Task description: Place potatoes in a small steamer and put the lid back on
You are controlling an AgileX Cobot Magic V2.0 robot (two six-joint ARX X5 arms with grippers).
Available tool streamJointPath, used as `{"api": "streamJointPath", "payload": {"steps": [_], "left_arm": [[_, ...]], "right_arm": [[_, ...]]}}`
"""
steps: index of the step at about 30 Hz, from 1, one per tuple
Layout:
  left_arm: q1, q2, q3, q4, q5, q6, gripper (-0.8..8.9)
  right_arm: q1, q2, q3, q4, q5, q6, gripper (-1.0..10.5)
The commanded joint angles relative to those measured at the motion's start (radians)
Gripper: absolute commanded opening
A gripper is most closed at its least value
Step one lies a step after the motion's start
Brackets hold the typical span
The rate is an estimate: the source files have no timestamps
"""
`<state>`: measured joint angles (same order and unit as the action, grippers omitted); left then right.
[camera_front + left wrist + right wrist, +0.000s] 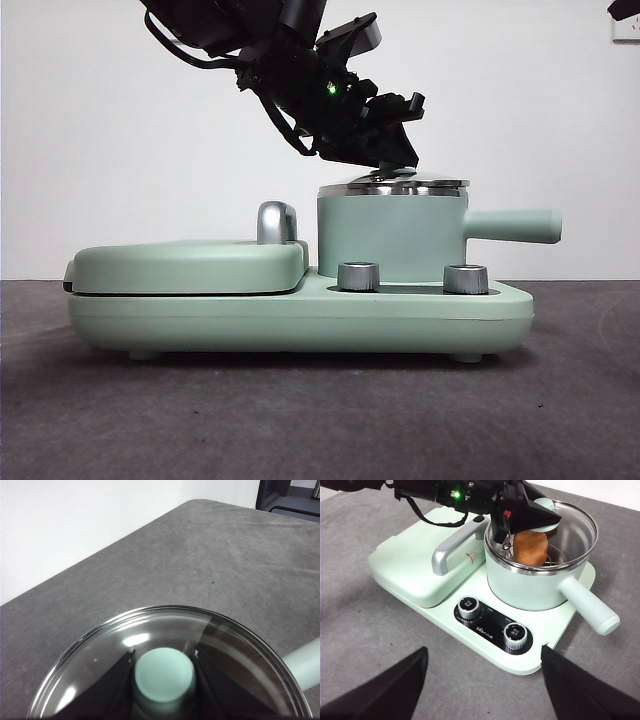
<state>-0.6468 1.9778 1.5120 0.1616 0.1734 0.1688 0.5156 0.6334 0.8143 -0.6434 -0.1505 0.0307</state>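
Note:
The small steamer point(390, 235) stands on the right half of the mint-green cooker base, its straight handle point(515, 226) pointing right. One orange-brown potato point(530, 547) lies inside it, seen through the glass. The lid point(400, 186) rests level on the steel rim. My left gripper point(395, 160) reaches down from the upper left and is shut on the lid's mint-green knob point(164, 672), one black jaw on each side. My right gripper point(483, 648) hangs open and holds nothing, well in front of the cooker.
A flat mint-green griddle cover point(190, 265) with a chrome handle point(275, 222) fills the base's left half. Two silver dials point(359, 276) point(466, 278) stand on the base in front of the pot. Grey tabletop point(300, 420) surrounds the cooker.

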Motion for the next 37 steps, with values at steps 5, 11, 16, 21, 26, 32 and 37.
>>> {"api": "streamJointPath", "payload": {"steps": [5,11,16,21,26,32,37], "left_arm": [[-0.013,0.0,0.023,-0.024,-0.001,-0.005,3.27],[-0.008,-0.09,0.023,-0.156,-0.001,-0.005,3.22],[0.023,-0.211,0.023,-0.362,0.016,-0.057,3.11],[0.101,-0.307,0.019,-0.52,0.133,-0.161,3.07],[0.19,-0.412,-0.037,-0.566,0.203,-0.193,3.02],[0.277,-0.575,-0.206,-0.564,0.203,-0.22,3.02],[0.329,-0.752,-0.402,-0.55,0.203,-0.246,3.03]], "right_arm": [[0.006,0.005,0.006,0.006,0.001,-0.004,3.6],[0.006,0.005,0.006,0.006,0.001,-0.004,3.6],[0.006,0.006,0.006,0.006,0.001,-0.004,3.6],[0.006,0.006,0.006,0.006,0.0,-0.004,3.6],[0.006,0.022,0.006,0.007,0.0,-0.004,3.6],[0.006,0.074,0.006,0.007,-0.008,-0.003,3.6],[0.006,0.125,0.006,0.014,-0.01,-0.004,3.6]]}}
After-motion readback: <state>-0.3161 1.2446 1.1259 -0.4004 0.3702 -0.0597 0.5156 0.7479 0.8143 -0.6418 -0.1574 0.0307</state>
